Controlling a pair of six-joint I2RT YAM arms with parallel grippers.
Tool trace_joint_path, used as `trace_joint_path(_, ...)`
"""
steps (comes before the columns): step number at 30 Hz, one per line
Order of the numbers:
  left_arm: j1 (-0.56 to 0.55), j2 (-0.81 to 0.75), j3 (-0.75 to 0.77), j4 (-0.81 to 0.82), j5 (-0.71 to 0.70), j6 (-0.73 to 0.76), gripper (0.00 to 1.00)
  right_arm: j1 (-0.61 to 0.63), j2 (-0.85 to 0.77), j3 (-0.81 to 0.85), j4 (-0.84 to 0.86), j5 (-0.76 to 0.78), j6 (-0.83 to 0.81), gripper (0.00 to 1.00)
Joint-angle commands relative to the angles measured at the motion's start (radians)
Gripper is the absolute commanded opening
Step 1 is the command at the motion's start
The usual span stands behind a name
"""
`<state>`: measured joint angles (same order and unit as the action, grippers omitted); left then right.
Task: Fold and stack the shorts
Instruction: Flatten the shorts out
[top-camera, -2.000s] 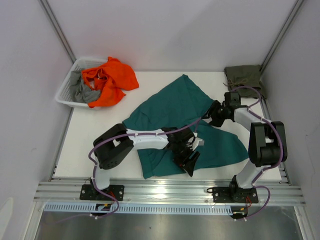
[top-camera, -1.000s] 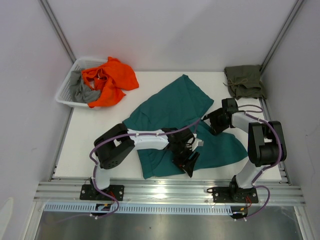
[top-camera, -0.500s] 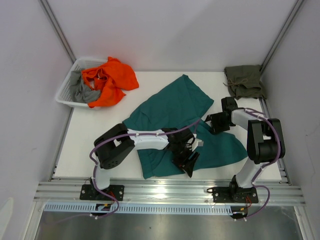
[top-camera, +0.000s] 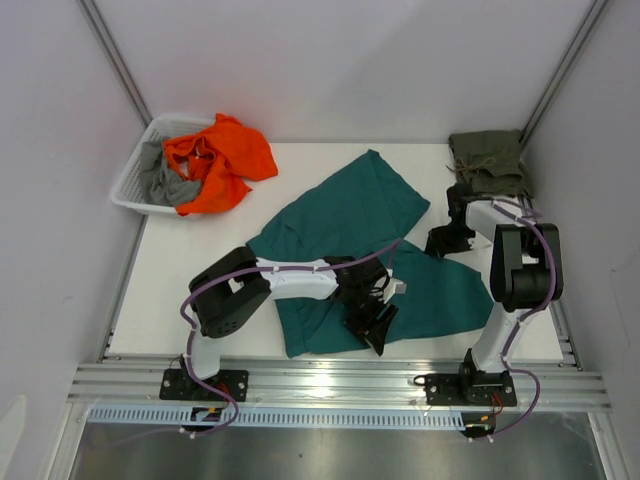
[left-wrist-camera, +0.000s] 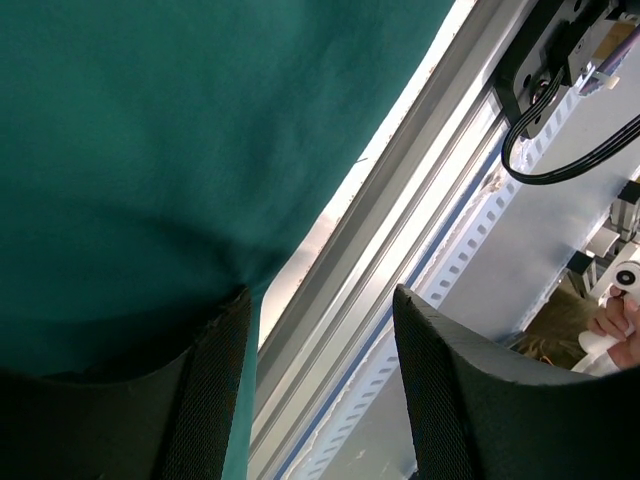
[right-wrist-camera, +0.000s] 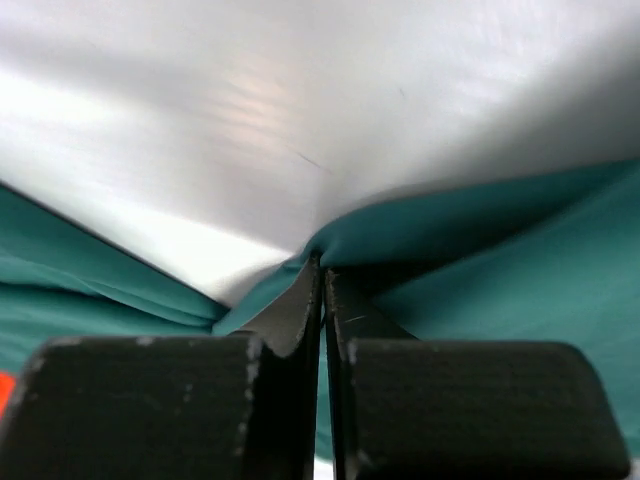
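Observation:
The teal-green shorts (top-camera: 345, 220) lie spread and rumpled across the middle of the table. My right gripper (top-camera: 438, 243) is at their right edge, between the two legs. In the right wrist view, my right gripper (right-wrist-camera: 322, 275) is shut on a small fold of the teal cloth (right-wrist-camera: 520, 270). My left gripper (top-camera: 372, 325) rests low on the front part of the shorts. It stands open (left-wrist-camera: 325, 350), with the cloth edge (left-wrist-camera: 130, 160) against its left finger (left-wrist-camera: 215, 390) and nothing gripped. The olive-green shorts (top-camera: 487, 160) lie folded at the back right corner.
A white basket (top-camera: 133, 185) at the back left holds an orange garment (top-camera: 215, 160) and a grey one (top-camera: 165, 180); the orange one spills onto the table. An aluminium rail (top-camera: 340, 385) runs along the front edge, also seen as the rail (left-wrist-camera: 400, 230) between my left fingers.
My right gripper has moved slightly right and down along the teal shorts' edge and shut on a fold of the cloth. The left arm has hardly moved.

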<state>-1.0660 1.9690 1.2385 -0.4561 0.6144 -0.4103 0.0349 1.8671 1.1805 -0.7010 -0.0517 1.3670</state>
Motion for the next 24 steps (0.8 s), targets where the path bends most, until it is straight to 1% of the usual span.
trace_joint_path(1, -0.009, 0.021, 0.002, -0.027, -0.005, 0.001, 0.62, -0.012, 0.079, 0.036, -0.080, 0.277, -0.081, 0.00)
trace_joint_path(3, -0.014, 0.022, -0.007, -0.024, -0.004, 0.001, 0.62, 0.013, 0.096, 0.109, -0.100, 0.328, -0.109, 0.00)
trace_joint_path(4, -0.014, 0.022, -0.005, -0.026, -0.002, 0.002, 0.62, 0.022, 0.107, 0.137, -0.103, 0.376, -0.152, 0.00)
trace_joint_path(7, -0.018, 0.027, -0.004, -0.027, -0.004, 0.002, 0.62, 0.051, 0.139, 0.230, -0.120, 0.437, -0.190, 0.00)
trace_joint_path(10, -0.022, 0.030, -0.001, -0.029, 0.002, 0.002, 0.62, 0.059, 0.141, 0.260, -0.029, 0.438, -0.261, 0.00)
trace_joint_path(12, -0.026, 0.036, 0.006, -0.030, 0.004, 0.002, 0.62, 0.071, 0.132, 0.266, 0.067, 0.440, -0.333, 0.00)
trace_joint_path(13, -0.028, 0.042, 0.009, -0.036, 0.007, 0.004, 0.62, 0.077, 0.130, 0.281, 0.101, 0.441, -0.371, 0.00)
trace_joint_path(14, -0.029, 0.047, 0.016, -0.039, 0.008, 0.005, 0.62, 0.085, 0.132, 0.295, 0.147, 0.453, -0.447, 0.00)
trace_joint_path(16, -0.034, 0.053, 0.027, -0.050, 0.011, 0.010, 0.62, 0.114, 0.142, 0.341, 0.191, 0.463, -0.543, 0.00)
trace_joint_path(17, -0.034, 0.059, 0.027, -0.053, 0.011, 0.011, 0.62, 0.126, 0.148, 0.361, 0.222, 0.480, -0.663, 0.00)
trace_joint_path(18, -0.037, 0.060, 0.030, -0.058, 0.013, 0.014, 0.62, 0.152, 0.165, 0.385, 0.224, 0.502, -0.716, 0.01)
trace_joint_path(19, -0.037, 0.060, 0.036, -0.059, 0.013, 0.016, 0.62, 0.164, 0.171, 0.410, 0.216, 0.538, -0.758, 0.07)
trace_joint_path(20, -0.035, 0.064, 0.036, -0.064, 0.013, 0.018, 0.62, 0.175, 0.178, 0.447, 0.200, 0.596, -0.816, 0.43)
trace_joint_path(21, -0.035, 0.064, 0.041, -0.067, 0.012, 0.021, 0.62, 0.181, 0.179, 0.455, 0.198, 0.608, -0.838, 0.57)
trace_joint_path(23, -0.037, 0.065, 0.045, -0.070, 0.010, 0.022, 0.62, 0.178, 0.161, 0.443, 0.210, 0.613, -0.864, 0.77)
trace_joint_path(24, -0.037, 0.067, 0.045, -0.072, 0.010, 0.024, 0.62, 0.171, 0.149, 0.433, 0.218, 0.598, -0.871, 0.79)
